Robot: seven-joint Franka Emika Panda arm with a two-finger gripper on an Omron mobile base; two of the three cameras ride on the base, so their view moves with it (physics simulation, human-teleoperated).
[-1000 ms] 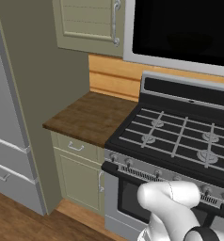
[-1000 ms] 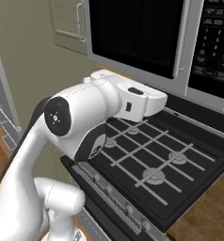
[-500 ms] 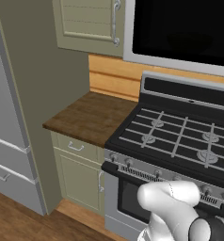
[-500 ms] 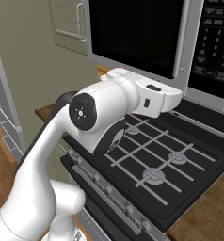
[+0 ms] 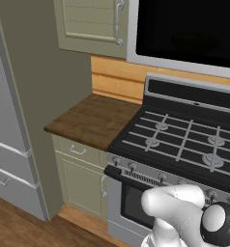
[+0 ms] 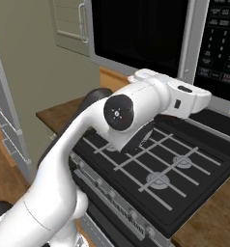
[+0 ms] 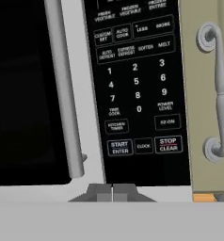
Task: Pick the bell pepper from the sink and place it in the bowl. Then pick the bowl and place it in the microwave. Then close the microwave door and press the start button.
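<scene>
The microwave (image 6: 155, 43) hangs above the stove (image 6: 158, 169), and its door (image 7: 24, 89) is closed, with the black glass window flush against the grey frame. In the hand view the long grey vertical handle (image 7: 64, 89) runs down beside the window, and the black keypad panel (image 7: 137, 89) sits just to the right of it. The keypad shows number keys in the middle. Along its bottom row are a START/ENTER button (image 7: 119, 148), a clock button and a STOP/CLEAR button (image 7: 168, 144).

The gripper (image 7: 112, 192) sits at the bottom of the hand view, facing the keypad, below the START/ENTER button and slightly to its left. Its two tips lie pressed side by side with no gap between them, so it is clenched on nothing. It is near the microwave's lower edge, but whether it touches the panel cannot be told.

In the right base view the white arm (image 6: 88, 159) reaches up and forward over the stove burners, with its hand end close to the lower part of the keypad. To the right of the microwave, the hand view shows an olive cabinet door (image 7: 208, 89) with a grey handle (image 7: 220, 89). In the left base view a wooden surface (image 5: 95, 120) lies left of the stove, with another olive cabinet (image 5: 88, 24) above it.
</scene>
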